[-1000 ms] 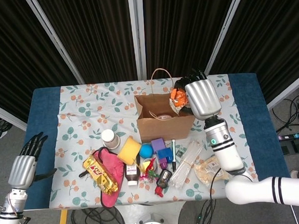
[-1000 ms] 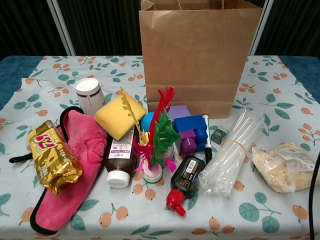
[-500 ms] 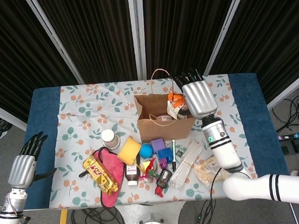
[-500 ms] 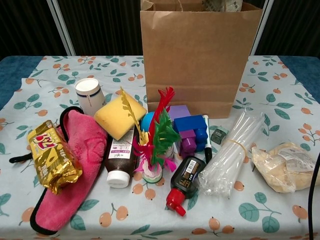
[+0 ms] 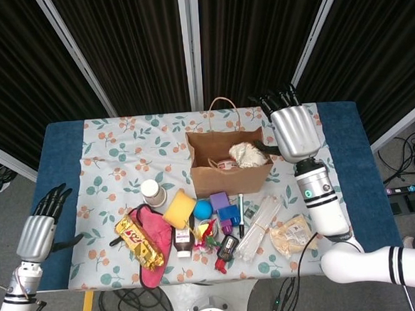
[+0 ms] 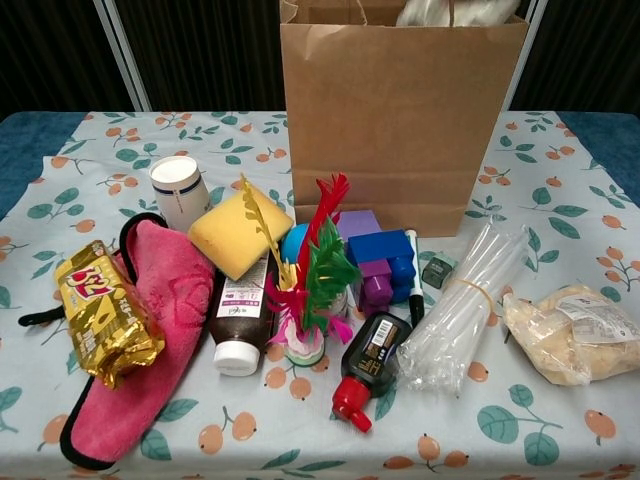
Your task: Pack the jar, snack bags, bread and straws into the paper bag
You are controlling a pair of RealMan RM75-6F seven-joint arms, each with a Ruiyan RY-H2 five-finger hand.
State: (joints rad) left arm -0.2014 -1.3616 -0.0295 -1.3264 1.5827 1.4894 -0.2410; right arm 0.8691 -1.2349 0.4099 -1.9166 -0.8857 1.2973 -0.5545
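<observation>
- The paper bag [image 5: 229,161] stands upright toward the far edge of the table [image 5: 64,148], mouth open upward; a pale crumpled packet [image 5: 246,153] already sits inside it near its right wall.
- Your right hand [image 5: 294,129] hangs just beside the bag's right rim, fingers spread and holding nothing that I can see.
- The straws [image 6: 462,300] lie in front of the bag toward the near edge; their long axis runs from far-right down to near-left, so you will likely want the fingers across that line, not along it.
- The bread [image 6: 568,333] lies just right of the straws. Both sit nearer your right hand.
- The gold snack bag [image 5: 138,241] lies toward the near-left. Your left hand [image 5: 36,233] waits off the table's left edge, fingers apart and empty.
</observation>
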